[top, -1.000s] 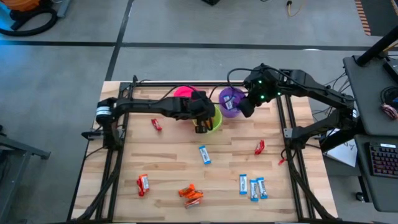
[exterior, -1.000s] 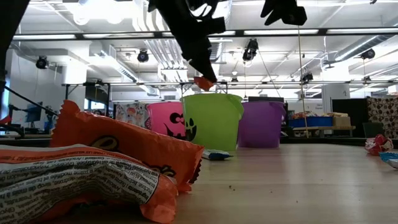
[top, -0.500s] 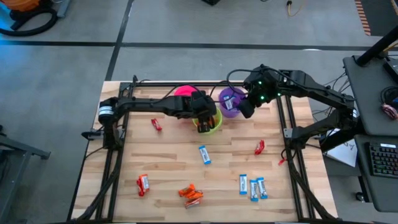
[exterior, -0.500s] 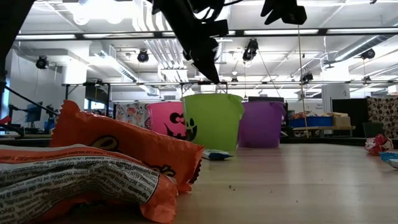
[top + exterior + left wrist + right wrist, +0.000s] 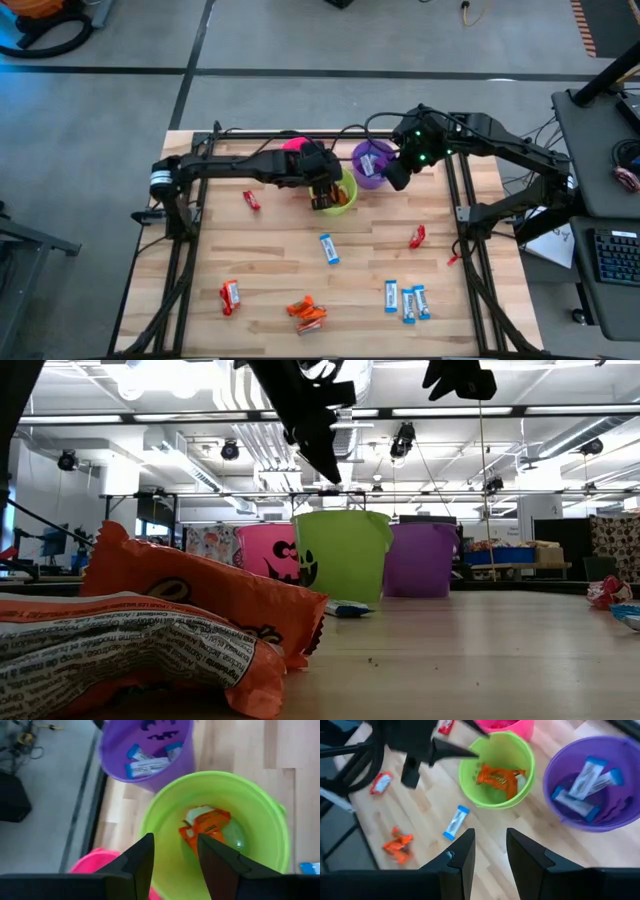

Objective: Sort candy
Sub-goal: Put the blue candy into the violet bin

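Three cups stand in a row near the far edge of the table [image 5: 270, 260]: a pink cup [image 5: 507, 727], a green cup [image 5: 220, 800] and a purple cup [image 5: 590, 785]. The left gripper [image 5: 175, 851] hovers above the green cup, its fingers apart and holding nothing; orange candy [image 5: 205, 825] lies at the bottom of that cup. The right gripper [image 5: 490, 851] hangs over the table beside the purple cup, its fingers also apart and empty. Blue-and-white candies [image 5: 585, 782] lie inside the purple cup.

More candy is scattered on the wood. A single blue-and-white candy [image 5: 329, 249] lies in the middle of the table, and a group of three more [image 5: 406, 300] lies nearer the front on the right side. Red candies lie on the left behind the middle [image 5: 251, 200], at the front left [image 5: 230, 296] and toward the right edge [image 5: 417, 237]. Two orange candies [image 5: 307, 312] lie together at the front, and they fill the near left of the low view.
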You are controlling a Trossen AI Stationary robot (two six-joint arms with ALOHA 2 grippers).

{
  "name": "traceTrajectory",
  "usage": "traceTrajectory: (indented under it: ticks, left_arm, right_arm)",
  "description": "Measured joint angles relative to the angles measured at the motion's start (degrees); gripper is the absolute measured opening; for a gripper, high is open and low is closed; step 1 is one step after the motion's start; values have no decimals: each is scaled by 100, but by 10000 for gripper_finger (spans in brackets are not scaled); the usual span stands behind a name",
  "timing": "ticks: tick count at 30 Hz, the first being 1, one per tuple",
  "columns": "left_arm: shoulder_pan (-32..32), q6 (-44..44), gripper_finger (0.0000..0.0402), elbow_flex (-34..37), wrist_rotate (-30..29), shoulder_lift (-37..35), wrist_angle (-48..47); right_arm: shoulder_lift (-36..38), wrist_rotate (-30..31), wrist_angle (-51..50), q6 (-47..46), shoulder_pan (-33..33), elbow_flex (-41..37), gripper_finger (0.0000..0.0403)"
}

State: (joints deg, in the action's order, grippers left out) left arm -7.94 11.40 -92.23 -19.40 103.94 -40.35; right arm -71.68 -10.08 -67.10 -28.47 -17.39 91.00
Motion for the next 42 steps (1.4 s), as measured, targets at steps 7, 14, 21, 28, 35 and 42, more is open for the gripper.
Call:
traceTrajectory:
  ticks: [7,14,21,28,35,42]
  left_arm:
    - [32,-409,130,0,2,-601,-155]
    - [281,-1494,125,0,1141,-1139,-3]
    - [994,-1635,125,144,1598,-1441,-58]
    - [1676,-1646,125,495,1563,-1767,131]
    - [2082,-2016,125,1381,1541,-2318,975]
    - [2349,-2605,125,2372,1332,-2965,1834]
  right_arm:
    - [0,-1157,-21,-623,137,0,102]
    - [-103,-899,-32,-1759,1109,-8,102]
    - [-568,-220,-45,-3153,2321,-65,102]
    - [-1264,-169,-400,-4327,3174,-81,103]
    - [-1893,-188,-634,-5130,3761,-85,139]
    - [-2442,-185,-625,-5541,4120,-181,197]
